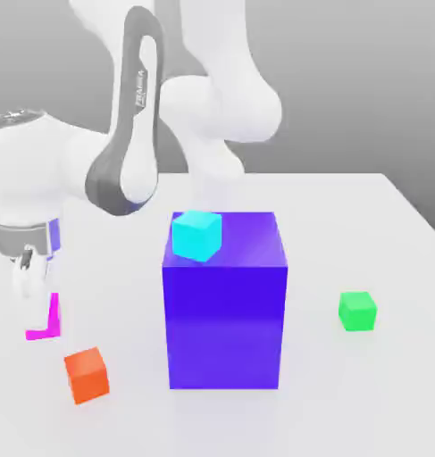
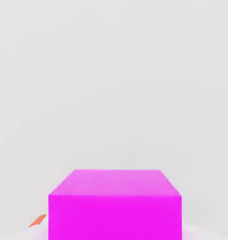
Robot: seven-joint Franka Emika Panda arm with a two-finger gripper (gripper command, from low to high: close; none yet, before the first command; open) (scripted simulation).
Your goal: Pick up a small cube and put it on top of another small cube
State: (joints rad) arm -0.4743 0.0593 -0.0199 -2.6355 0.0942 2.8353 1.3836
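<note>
In the exterior view, the hand (image 1: pixel 26 284) is clamped on the plain magenta cube (image 1: pixel 47 323) at that view's left, over the smooth white table (image 1: pixel 381 232). The matte green cube (image 1: pixel 356 311) rests well apart. In the hand view, the magenta cube (image 2: pixel 114 204) has flat, sharp-edged faces.

Small magenta cube (image 1: pixel 47 323) (image 2: pixel 114 206): plain, saturated pink, seen partly at the 9 o'clock edge of the exterior view, low over the white table (image 1: pixel 346 214), upright. Top face and one side face visible from the hand view, edges square.

Small green cube (image 1: pixel 356 311): plain, bright green, resting flat on the table at about 3 o'clock, upright, turned slightly so two side faces show. Well apart from the magenta cube.
</note>
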